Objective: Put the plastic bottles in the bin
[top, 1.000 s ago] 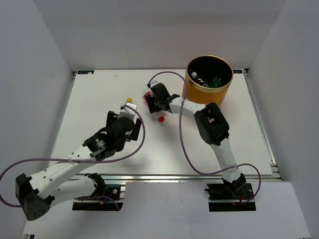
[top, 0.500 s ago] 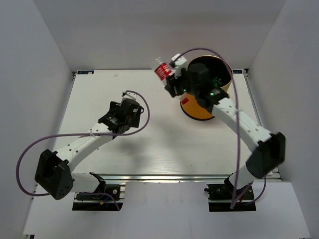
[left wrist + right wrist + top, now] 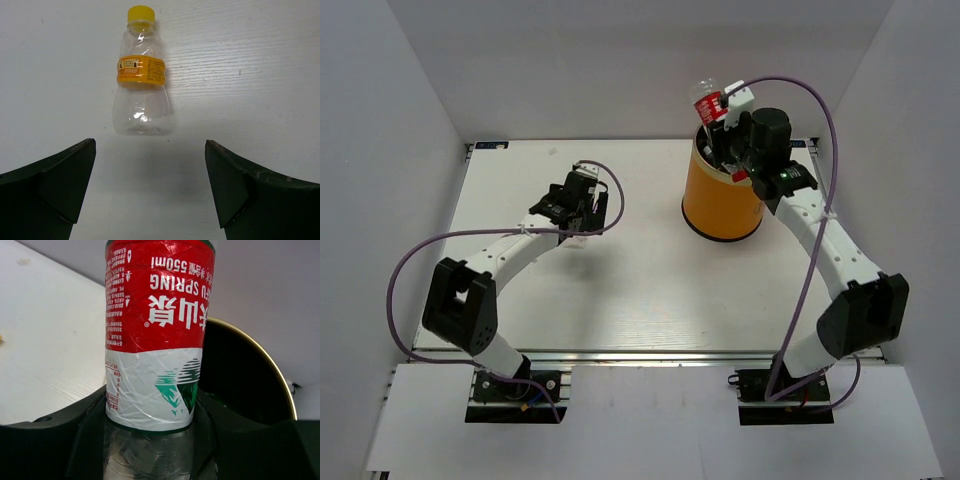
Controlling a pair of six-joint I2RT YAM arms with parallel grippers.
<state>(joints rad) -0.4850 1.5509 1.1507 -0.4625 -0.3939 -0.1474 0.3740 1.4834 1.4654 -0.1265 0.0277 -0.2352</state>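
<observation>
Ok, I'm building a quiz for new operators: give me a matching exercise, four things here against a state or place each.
Things: 1 red-labelled bottle; 2 yellow-capped bottle; 3 bin; 4 left hand.
States: A open, holding nothing; B lying on the table; C gripped in the right hand; D orange, standing upright.
Pairs: 1-C, 2-B, 3-D, 4-A.
</observation>
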